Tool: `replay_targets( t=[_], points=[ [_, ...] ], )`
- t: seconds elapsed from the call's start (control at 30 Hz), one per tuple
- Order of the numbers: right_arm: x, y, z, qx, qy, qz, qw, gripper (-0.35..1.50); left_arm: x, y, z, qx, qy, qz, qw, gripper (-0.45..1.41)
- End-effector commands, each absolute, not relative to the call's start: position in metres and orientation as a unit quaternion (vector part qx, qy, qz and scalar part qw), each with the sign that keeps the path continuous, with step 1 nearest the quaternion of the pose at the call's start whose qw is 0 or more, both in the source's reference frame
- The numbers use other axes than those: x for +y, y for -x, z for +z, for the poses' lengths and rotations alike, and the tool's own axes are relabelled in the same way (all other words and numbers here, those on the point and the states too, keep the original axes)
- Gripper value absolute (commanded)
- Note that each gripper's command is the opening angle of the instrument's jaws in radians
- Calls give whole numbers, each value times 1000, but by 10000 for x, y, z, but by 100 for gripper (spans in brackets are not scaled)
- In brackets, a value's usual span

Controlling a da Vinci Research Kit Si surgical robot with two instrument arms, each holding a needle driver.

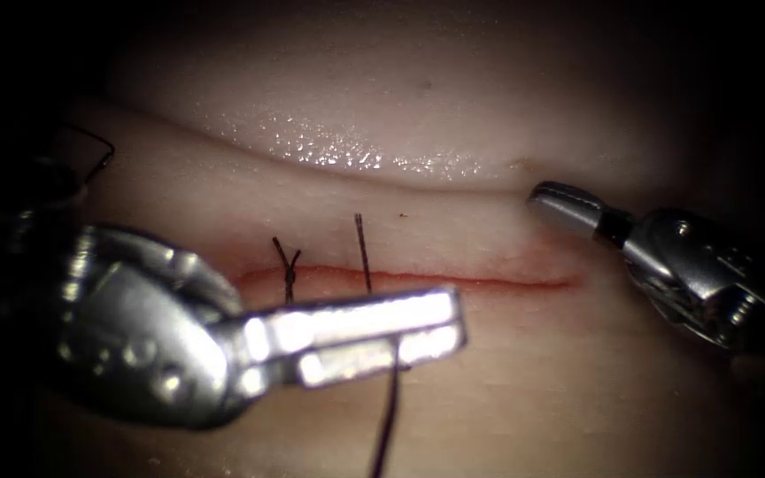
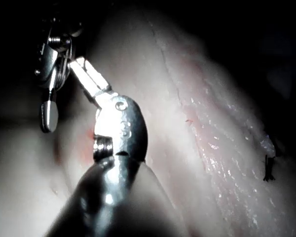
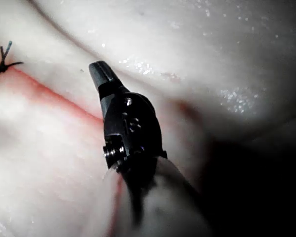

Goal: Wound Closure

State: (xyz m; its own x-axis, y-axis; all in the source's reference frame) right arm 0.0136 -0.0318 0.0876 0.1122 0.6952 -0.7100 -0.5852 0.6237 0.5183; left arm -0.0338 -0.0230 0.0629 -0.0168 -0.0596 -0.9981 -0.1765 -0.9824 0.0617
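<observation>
**Thread in the left tool over a part-closed cut**

Nearest the endoscope, the left tool (image 1: 440,329) lies across the tissue (image 1: 506,389) just below the cut (image 1: 489,281), its jaws closed flat on the thread (image 1: 389,416). The thread hangs from the jaws toward the near edge, and a dark strand (image 1: 363,252) rises behind them, crossing the cut to the far side. I cannot make out the needle, so I cannot say where it is or whether it sits in the tissue.

Just left of that strand sits a knot (image 1: 289,270) on the cut, two short ends splayed above it. Red fluid (image 1: 524,283) lines the cut toward the right.

Farther right and above the cut, the right tool (image 1: 546,199) hovers with its jaws together and nothing in them; the right wrist view shows the same closed tip (image 3: 99,74) clear of the tissue.

By my reading the thread is light, limp and thin: it should slip unless pinched flat between the jaw faces, and would fray or snap if crushed or jerked. The tissue looks soft, wet and glistening, likely to tear if the thread is dragged sideways. Best hold on the thread is well clear of the knot.
</observation>
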Motion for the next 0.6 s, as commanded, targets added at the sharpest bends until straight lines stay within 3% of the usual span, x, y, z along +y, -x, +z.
replay_targets(
  t=[0.03, 0.17, 0.2, 0.27, 0.6],
  points=[
    [-305, -117, 878, 499, -50, 436, 747, 0, -231, 350, 638, 85, 699, 709, 41, -45],
    [-288, -88, 867, 486, -50, 441, 753, 5, -228, 368, 645, 87, 696, 712, 40, -45],
    [-283, -82, 865, 481, -50, 440, 757, 0, -228, 373, 647, 89, 695, 712, 40, -45],
    [-274, -69, 857, 469, -60, 425, 772, -35, -229, 396, 654, 90, 691, 716, 36, -45],
    [-277, -94, 848, 442, -41, 288, 848, -35, -253, 482, 721, 30, 656, 754, -38, -45]
  ],
)
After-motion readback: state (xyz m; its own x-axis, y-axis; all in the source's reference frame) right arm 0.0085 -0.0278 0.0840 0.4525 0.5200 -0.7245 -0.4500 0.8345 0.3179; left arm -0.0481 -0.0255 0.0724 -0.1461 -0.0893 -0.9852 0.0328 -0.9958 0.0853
